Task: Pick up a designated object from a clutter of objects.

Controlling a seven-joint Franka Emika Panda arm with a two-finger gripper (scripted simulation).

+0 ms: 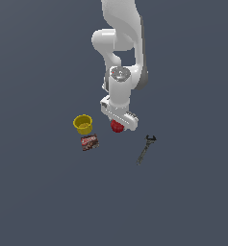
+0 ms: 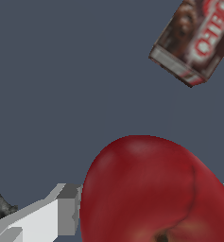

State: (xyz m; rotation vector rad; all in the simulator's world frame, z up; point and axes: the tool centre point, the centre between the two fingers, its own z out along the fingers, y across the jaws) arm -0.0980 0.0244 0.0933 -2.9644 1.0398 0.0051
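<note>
Low over the grey floor, the gripper [image 1: 117,124] straddles the red apple-like ball [image 1: 117,126], jaws apparently unclosed, with closing and lifting left.

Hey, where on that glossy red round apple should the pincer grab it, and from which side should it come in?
Grip the glossy red round apple across its widest middle, coming straight down from above. It is round with no handle, so opposite sides of its bulge are probably the surest hold. The pincer already sits right over it, one finger beside its flank; the other side is hidden. The brown-red printed packet and yellow cup lie apart, leaving room.
</note>
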